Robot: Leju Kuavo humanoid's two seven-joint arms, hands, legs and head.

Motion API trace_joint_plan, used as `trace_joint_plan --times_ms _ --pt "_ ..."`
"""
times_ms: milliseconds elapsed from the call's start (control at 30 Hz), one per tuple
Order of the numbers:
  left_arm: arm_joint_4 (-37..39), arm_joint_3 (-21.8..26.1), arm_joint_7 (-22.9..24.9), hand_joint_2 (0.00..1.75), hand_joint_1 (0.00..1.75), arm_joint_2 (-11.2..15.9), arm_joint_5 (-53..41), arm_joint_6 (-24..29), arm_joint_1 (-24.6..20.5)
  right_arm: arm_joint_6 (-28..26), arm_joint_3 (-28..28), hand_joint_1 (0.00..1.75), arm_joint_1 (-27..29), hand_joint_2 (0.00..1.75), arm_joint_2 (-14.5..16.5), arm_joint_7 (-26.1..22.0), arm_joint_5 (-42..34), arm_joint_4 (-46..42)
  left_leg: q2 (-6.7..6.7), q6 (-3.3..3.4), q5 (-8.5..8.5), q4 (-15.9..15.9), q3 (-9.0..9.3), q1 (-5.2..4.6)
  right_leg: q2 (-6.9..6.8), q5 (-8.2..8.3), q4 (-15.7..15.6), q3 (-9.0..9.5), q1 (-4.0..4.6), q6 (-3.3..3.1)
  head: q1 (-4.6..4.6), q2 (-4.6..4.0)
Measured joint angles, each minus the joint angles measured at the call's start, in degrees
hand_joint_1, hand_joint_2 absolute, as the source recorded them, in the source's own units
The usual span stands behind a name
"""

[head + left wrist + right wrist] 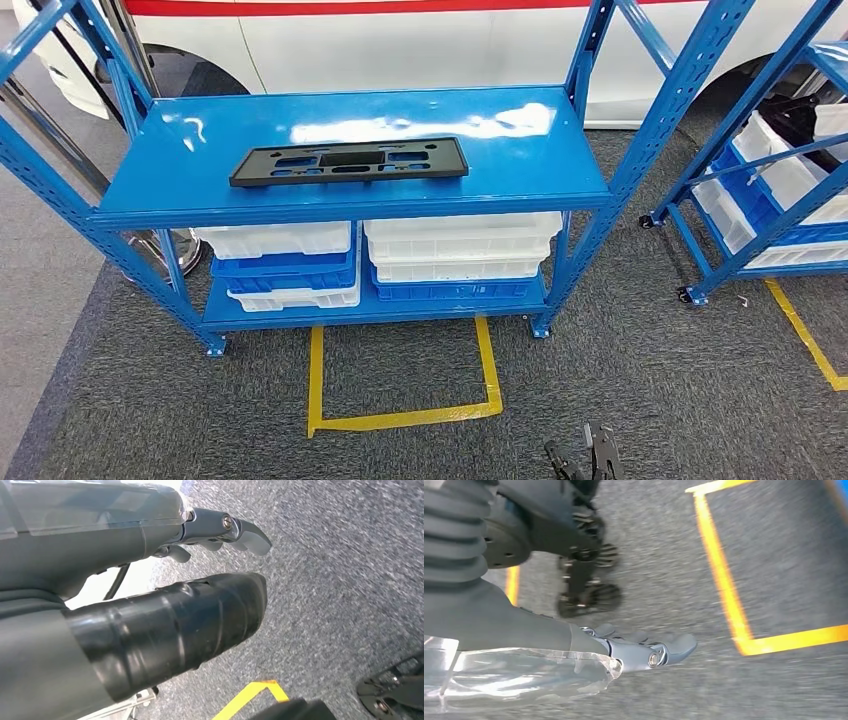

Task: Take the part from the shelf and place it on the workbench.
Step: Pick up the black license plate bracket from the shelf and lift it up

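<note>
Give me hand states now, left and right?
Left hand: holding nothing, hanging over the carpet; open.
Right hand: holding nothing, fingers extended over the carpet; open.

Place: you're looking at a car workshop or factory floor.
Giveaways: blue steel racking, stacked parts bins, yellow floor tape, white car body parked behind.

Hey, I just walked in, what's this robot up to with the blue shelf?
Nothing is being handled yet. The black part lies flat on the top board of the blue shelf, untouched, with white and blue bins stacked below. The left hand and right hand both hang over the grey carpet near the yellow floor tape, holding nothing.
</note>
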Motion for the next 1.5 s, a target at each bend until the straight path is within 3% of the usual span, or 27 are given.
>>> trace_joint_plan --times_ms 400,533,633,667,733,767,800,833,900,967,1033,1133,1200,1267,1300,1333,1367,1433,1500 --pt "1.11 5.85 -0.01 0.00 0.00 0.00 -1.98 2.43 -0.87 4.09 13.71 0.00 5.31 1.75 0.45 -6.62 -6.77 -18.44 -0.06 0.05 -0.02 0.26 -0.13 -0.17 -0.01 0.08 -0.07 -0.04 -0.30 0.13 -0.01 0.00" --pt "1.41 8.67 -0.03 0.00 0.00 0.07 -2.19 3.55 -1.32 4.90 19.70 0.00 6.99 0.00 0.42 -8.64 -8.66 -24.94 -0.06 0.43 0.02 0.29 -0.20 -0.32 0.08 0.28 -0.26 -0.06 -0.45 0.46 -0.02 0.00" --pt "1.44 10.69 -0.14 0.00 0.00 0.09 -2.01 4.51 -1.64 4.65 24.00 0.00 7.89 0.00 -0.08 -9.64 -9.64 -29.46 0.29 1.35 0.96 -1.19 0.25 0.16 -0.44 -0.58 0.67 -0.49 -0.29 0.98 0.04 0.00" --pt "1.45 11.39 -0.20 0.00 0.00 0.10 -1.86 4.84 -1.69 4.36 25.45 0.00 8.12 0.00 -0.42 -9.83 -9.84 -30.72 0.49 1.62 1.26 -1.64 0.38 0.36 -0.85 -1.88 2.74 -1.51 -0.29 1.12 0.07 0.00" --pt "1.53 12.85 -0.28 0.00 0.00 0.16 -1.50 5.49 -1.71 3.49 28.39 0.00 8.69 0.00 -1.21 -10.06 -10.20 -33.08 0.86 1.83 1.42 -1.85 0.31 0.39 -1.48 -5.29 9.76 -5.10 -0.61 1.45 0.12 0.00" --pt "1.60 13.62 -0.32 0.00 0.00 0.19 -1.35 5.83 -1.70 2.98 29.81 0.00 9.09 0.00 -1.62 -10.12 -10.37 -34.23 0.97 1.81 1.39 -1.80 0.25 0.41 -1.58 -6.34 13.07 -6.86 -0.81 1.66 0.10 0.00" --pt "1.68 14.40 -0.34 0.00 0.00 0.22 -1.20 6.14 -1.70 2.42 31.24 0.00 9.55 0.00 -2.06 -10.16 -10.52 -35.45 1.02 1.73 1.33 -1.72 0.22 0.45 -1.65 -6.30 14.77 -7.86 -1.03 1.88 0.10 0.00" --pt "1.77 15.17 -0.39 0.00 0.00 0.25 -1.03 6.49 -1.70 1.87 32.71 0.00 9.96 0.00 -2.50 -10.20 -10.64 -36.67 1.05 1.57 1.21 -1.59 0.23 0.53 -1.75 -5.11 14.27 -7.81 -1.27 2.07 0.10 0.00" --pt "1.89 16.74 -0.56 0.00 0.00 0.29 -0.69 7.21 -1.71 0.73 35.81 0.00 10.54 0.00 -3.52 -10.28 -10.92 -39.25 1.04 0.96 0.75 -1.10 0.30 0.77 -2.11 -0.91 7.86 -5.04 -1.74 2.36 0.11 0.00" --pt "1.94 18.30 -0.82 0.00 0.00 0.45 -0.36 7.99 -1.76 -0.45 38.82 0.00 10.90 0.00 -4.44 -10.38 -11.29 -41.73 1.03 0.03 0.23 -0.43 0.14 0.74 -2.35 1.15 2.08 -2.51 -1.59 2.14 0.11 0.00" --pt "1.98 19.82 -1.00 0.00 0.00 0.62 -0.03 8.75 -1.84 -1.61 41.74 0.00 11.46 0.00 -5.28 -10.49 -11.71 -44.19 1.05 -0.81 0.06 -0.22 -0.03 0.62 -2.26 0.89 1.06 -2.25 -1.19 1.38 0.10 0.00" --pt "2.07 21.93 -1.14 0.00 0.00 0.84 0.60 9.78 -1.89 -3.19 46.06 0.00 12.30 0.00 -6.84 -10.47 -12.75 -47.91 1.05 -1.72 -0.88 0.66 -0.28 0.89 -2.13 0.97 0.88 -2.19 -1.24 -0.02 0.07 0.00" --pt "2.16 23.33 -1.30 0.00 0.00 1.02 1.00 10.39 -1.90 -4.12 48.92 0.00 12.49 0.00 -8.01 -10.37 -13.81 -50.30 0.96 -1.90 -3.92 5.79 -2.64 0.94 -2.17 1.06 0.66 -2.01 -1.21 -0.78 0.07 0.00" --pt "2.30 24.74 -1.46 0.00 0.00 1.16 1.38 10.96 -1.84 -4.92 51.75 0.00 12.59 0.00 -9.26 -10.30 -15.00 -52.43 0.92 -1.88 -7.18 13.64 -6.52 0.89 -2.15 1.00 0.68 -2.04 -0.86 -1.15 0.07 0.00" --pt "2.37 25.41 -1.54 0.00 0.00 1.25 1.59 11.20 -1.79 -5.25 53.16 0.00 12.62 0.00 -9.91 -10.32 -15.62 -53.36 0.90 -1.82 -7.63 16.15 -7.87 0.85 -2.09 0.96 0.70 -1.99 -0.67 -1.23 0.07 0.00" --pt "2.43 26.00 -1.64 0.00 0.00 1.34 1.73 11.39 -1.72 -5.45 54.58 0.00 12.61 0.00 -10.56 -10.43 -16.28 -54.24 0.89 -1.66 -6.85 16.44 -8.21 0.80 -2.01 0.91 0.73 -1.91 -0.50 -1.30 0.07 0.00" --pt "2.48 26.53 -1.77 0.00 0.00 1.42 1.83 11.54 -1.67 -5.51 56.00 0.00 12.55 0.00 -11.17 -10.65 -16.99 -55.09 0.88 -1.40 -5.00 14.37 -7.44 0.73 -1.90 0.85 0.75 -1.76 -0.37 -1.35 0.07 0.00" --pt "2.55 27.48 -1.99 0.00 0.00 1.58 1.87 11.67 -1.62 -5.02 58.74 0.00 12.31 0.00 -12.29 -11.45 -18.45 -56.84 0.73 -0.58 -0.75 6.72 -4.18 0.45 -1.75 0.69 0.81 -1.51 -0.15 -1.32 0.09 0.00" --pt "2.65 28.22 -2.09 0.00 0.00 1.71 1.81 11.69 -1.64 -3.75 61.04 0.00 11.89 0.00 -13.20 -12.63 -19.47 -58.41 0.56 -0.05 0.86 1.63 -2.13 0.08 -1.66 0.62 0.98 -1.70 0.00 -0.96 0.09 0.00"
